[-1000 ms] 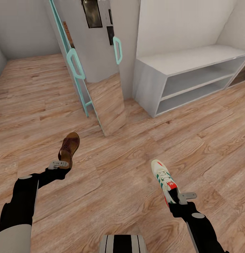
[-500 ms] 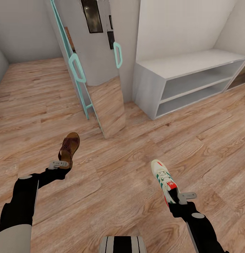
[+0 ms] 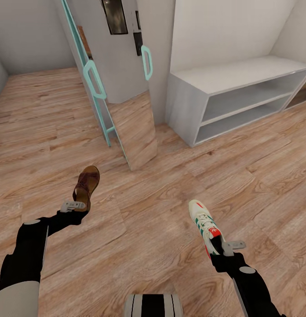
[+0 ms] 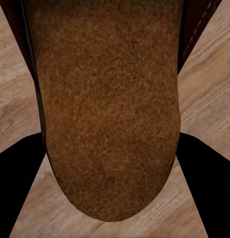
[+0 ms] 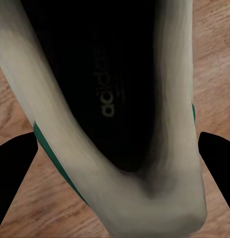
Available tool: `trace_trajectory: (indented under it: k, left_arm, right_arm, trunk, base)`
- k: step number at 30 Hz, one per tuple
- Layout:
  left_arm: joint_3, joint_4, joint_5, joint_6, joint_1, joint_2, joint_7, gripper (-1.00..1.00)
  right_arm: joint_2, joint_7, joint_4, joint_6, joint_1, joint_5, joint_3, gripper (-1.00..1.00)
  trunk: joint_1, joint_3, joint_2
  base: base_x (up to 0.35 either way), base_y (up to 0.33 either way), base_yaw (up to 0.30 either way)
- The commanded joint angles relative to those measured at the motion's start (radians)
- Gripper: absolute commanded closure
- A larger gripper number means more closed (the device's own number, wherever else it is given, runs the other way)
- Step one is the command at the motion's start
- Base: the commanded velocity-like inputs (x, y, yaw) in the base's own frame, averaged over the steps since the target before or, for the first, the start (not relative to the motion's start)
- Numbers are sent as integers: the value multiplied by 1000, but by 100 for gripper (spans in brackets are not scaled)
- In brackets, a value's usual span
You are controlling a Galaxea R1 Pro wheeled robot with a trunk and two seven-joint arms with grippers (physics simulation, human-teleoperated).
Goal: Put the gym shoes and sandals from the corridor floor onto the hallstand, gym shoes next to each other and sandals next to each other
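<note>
left gripper [image 3: 74,205]: clamped on the heel of the dark brown leather sandal with tan footbed [image 3: 86,185], fingers [image 4: 16,188] either side of the heel; sandal points away from the gripper, carried above the light brown wood-plank corridor floor [image 3: 153,220].

right gripper [image 3: 228,246]: clamped on the heel of the white lace-up gym shoe with green stripes and red-orange accents [image 3: 204,223], one finger [image 5: 13,168] on each flank of the heel collar; toe points ahead of the gripper.

beyond the right gripper, well ahead and further to the right: pale grey-white low bench unit with two open shelf slots [image 3: 232,101], nothing visible on it. ahead of the left gripper: tall mirror panel with turquoise frame [image 3: 126,110], leaning against a grey pillar.

risks, judged: both holds are at the heel only, so each long shoe could pivot or slip out under a jolt while driving; the sandal could clip the mirror in a turn; whether this bench is the intended rack cannot be told, since no upper shelves appear.
</note>
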Motion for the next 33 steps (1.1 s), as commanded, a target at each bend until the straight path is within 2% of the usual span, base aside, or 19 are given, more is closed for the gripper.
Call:
trace_trajectory:
  k: [1,25,33]
  left_arm:
    - [2,-1,-6,4,-1,0,-9,100]
    - [2,-1,-6,4,-1,-1,-9,100]
    - [2,-1,-6,5,-1,-2,-9,100]
  right_arm:
    - [1,10,-1,4,0,10,-2,100]
    - [1,10,-1,4,0,10,-1,100]
    - [1,10,-1,4,0,10,-1,100]
  trunk:
    - [0,-3,-1]
    - [0,37,-1]
    - [-3,81,1]
  base:
    - [0,0,0]
    - [0,0,0]
    - [0,0,0]
